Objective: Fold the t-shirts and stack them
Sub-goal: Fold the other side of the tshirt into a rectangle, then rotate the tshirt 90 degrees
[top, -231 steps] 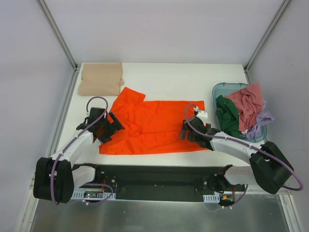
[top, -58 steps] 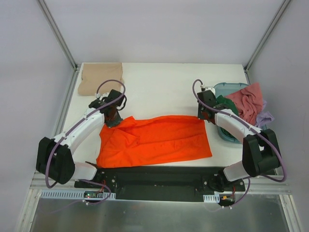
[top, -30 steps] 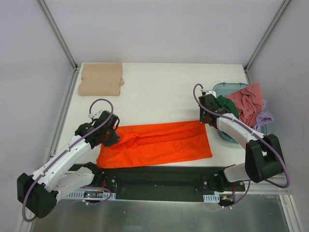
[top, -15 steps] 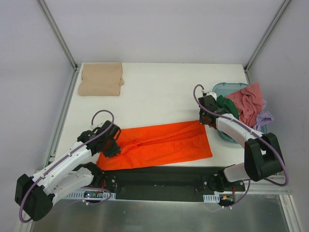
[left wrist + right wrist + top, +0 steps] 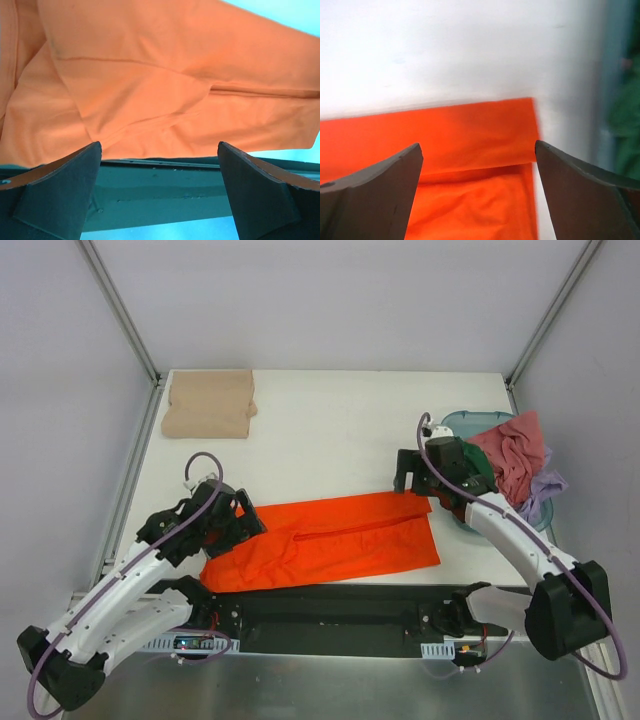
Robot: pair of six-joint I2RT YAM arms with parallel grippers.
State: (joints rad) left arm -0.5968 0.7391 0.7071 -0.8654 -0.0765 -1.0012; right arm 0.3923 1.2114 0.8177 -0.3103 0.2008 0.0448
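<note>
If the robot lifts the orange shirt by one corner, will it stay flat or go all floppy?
Probably floppy: the orange shirt lies in soft wrinkles and folds, so it would likely droop. It looks thin, so it is probably light.

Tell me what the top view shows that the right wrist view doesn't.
Only the top view: the folded tan shirt, the pink shirt and the left gripper. Only the right wrist view: a close look at the folded layer's edge near the orange shirt's corner. Both: the orange shirt, the right gripper, the tub and the green shirt.
</note>
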